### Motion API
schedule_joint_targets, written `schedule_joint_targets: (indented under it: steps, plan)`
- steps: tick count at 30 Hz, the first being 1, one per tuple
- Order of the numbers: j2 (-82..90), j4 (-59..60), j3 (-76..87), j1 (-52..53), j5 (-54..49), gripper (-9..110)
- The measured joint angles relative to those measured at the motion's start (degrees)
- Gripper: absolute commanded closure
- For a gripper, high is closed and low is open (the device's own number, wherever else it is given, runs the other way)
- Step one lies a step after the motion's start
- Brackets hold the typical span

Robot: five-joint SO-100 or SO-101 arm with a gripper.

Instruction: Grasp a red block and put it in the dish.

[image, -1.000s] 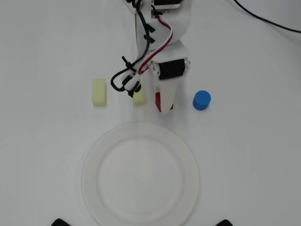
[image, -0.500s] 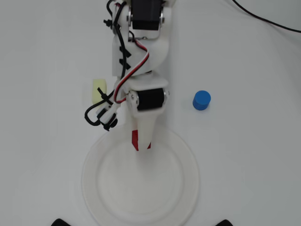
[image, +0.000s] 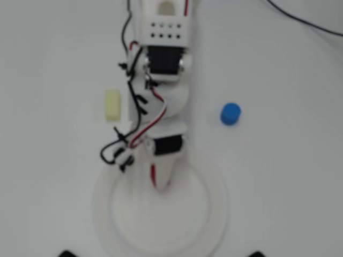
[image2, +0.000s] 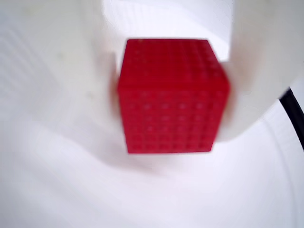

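Hand (image2: pixel 173 95) clamped on red block (image2: pixel 171 95), over dish (image: pixel 209 225), no readable writing

1. The red block (image2: pixel 171 95): small cube, finely studded faces, filling the middle of the wrist view; from overhead, a red sliver (image: pixel 154 175) above the dish's upper part.
2. The dish (image: pixel 209 219): large, round, white, lying flat.
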Motion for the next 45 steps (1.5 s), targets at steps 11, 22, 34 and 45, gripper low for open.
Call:
schedule_joint_targets:
  steps: [11, 22, 34, 45]
  plan:
    - [0.0, 7.3, -5.5, 0.0, 1.0, 83]
    - [6.4, 18.4, -5.8, 1.2, 1.0, 73]
    - [43.9, 27.4, 14.7, 1.1, 0.3, 68]
    - [85.0, 27.2, 53.3, 1.1, -0.4, 69]
